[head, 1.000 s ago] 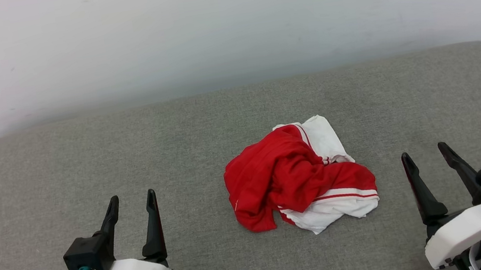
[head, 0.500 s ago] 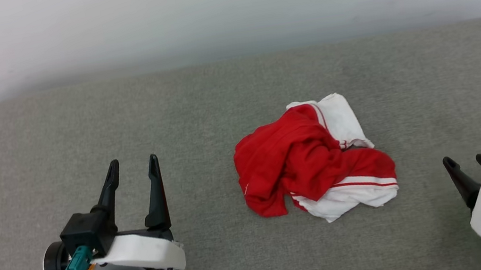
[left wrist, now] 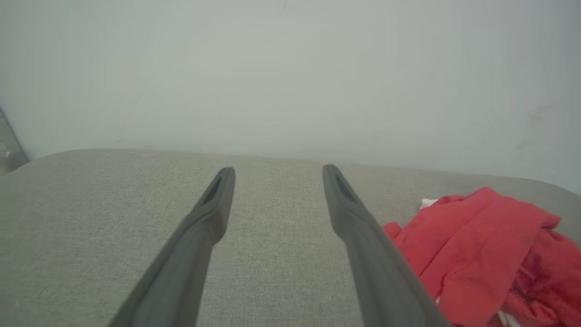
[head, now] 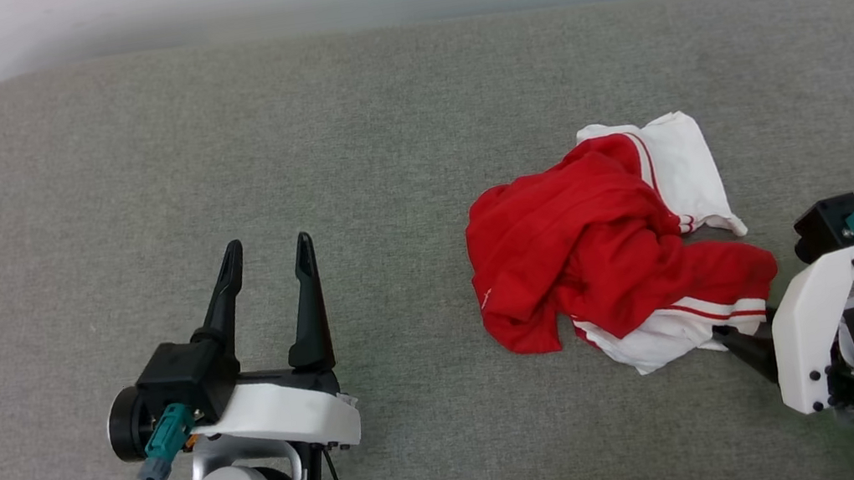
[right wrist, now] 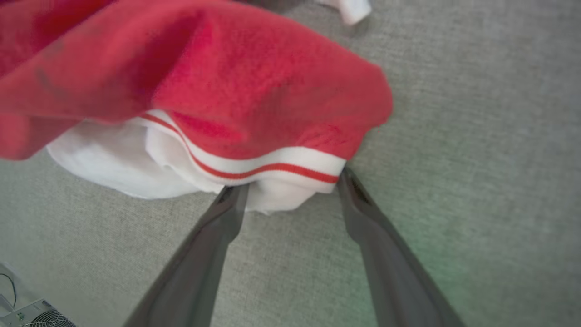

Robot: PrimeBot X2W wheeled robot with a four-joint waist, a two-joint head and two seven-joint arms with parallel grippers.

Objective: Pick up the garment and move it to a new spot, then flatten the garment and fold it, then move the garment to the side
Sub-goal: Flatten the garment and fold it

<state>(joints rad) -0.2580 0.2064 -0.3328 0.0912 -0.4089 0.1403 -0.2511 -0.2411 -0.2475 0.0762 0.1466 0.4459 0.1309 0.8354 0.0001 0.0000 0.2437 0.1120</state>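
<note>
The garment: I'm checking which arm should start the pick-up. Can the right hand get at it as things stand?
Probably yes. The right hand is open, its fingers flanking the striped white sleeve end of the garment on the grey cushion, with nothing else in between.

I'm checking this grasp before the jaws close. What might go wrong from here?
1. The right gripper, open at the striped white hem of the garment, may pinch one layer and slip.
2. Lifted by that edge, the crumpled shirt could unroll unevenly, with the left gripper standing apart from it.
</note>
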